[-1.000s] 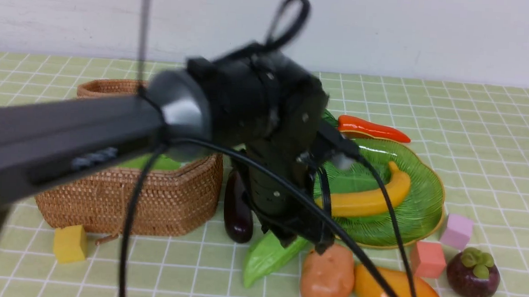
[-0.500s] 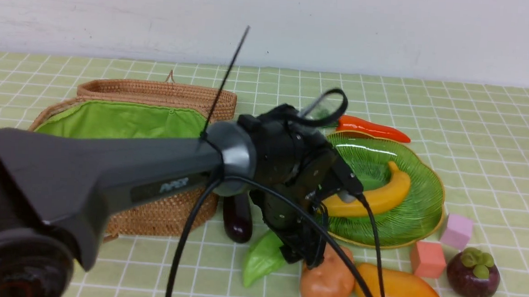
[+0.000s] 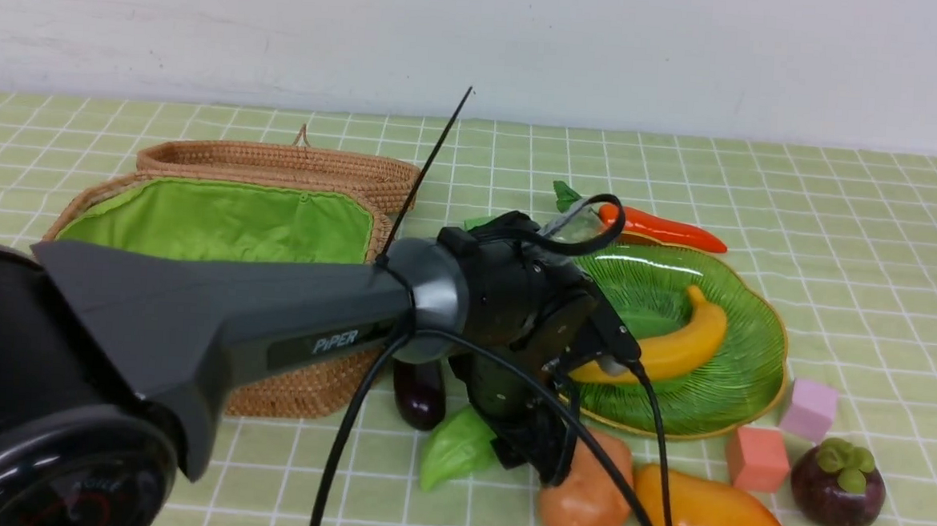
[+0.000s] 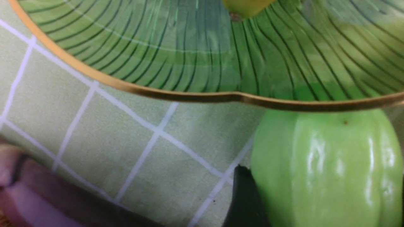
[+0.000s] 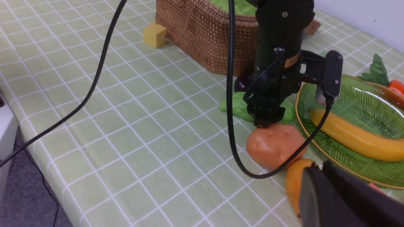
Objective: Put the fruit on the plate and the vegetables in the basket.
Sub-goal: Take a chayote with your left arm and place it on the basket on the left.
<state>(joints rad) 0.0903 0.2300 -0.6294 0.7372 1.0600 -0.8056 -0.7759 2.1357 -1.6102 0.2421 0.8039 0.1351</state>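
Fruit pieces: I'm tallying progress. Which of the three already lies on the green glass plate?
The long yellow banana: it alone lies in the ribbed green glass plate; the orange-yellow mango and round dark purple mangosteen rest on the tablecloth.

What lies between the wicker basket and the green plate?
The eggplant beside the basket, then the green gourd reaching the plate rim, seen in the front view.

Left arm (image 3: 217, 322): grey link, white "PiPER" lettering (image 3: 334, 342), silver ring (image 3: 437, 293), black cables (image 3: 344, 449), black end effector (image 3: 550, 468).
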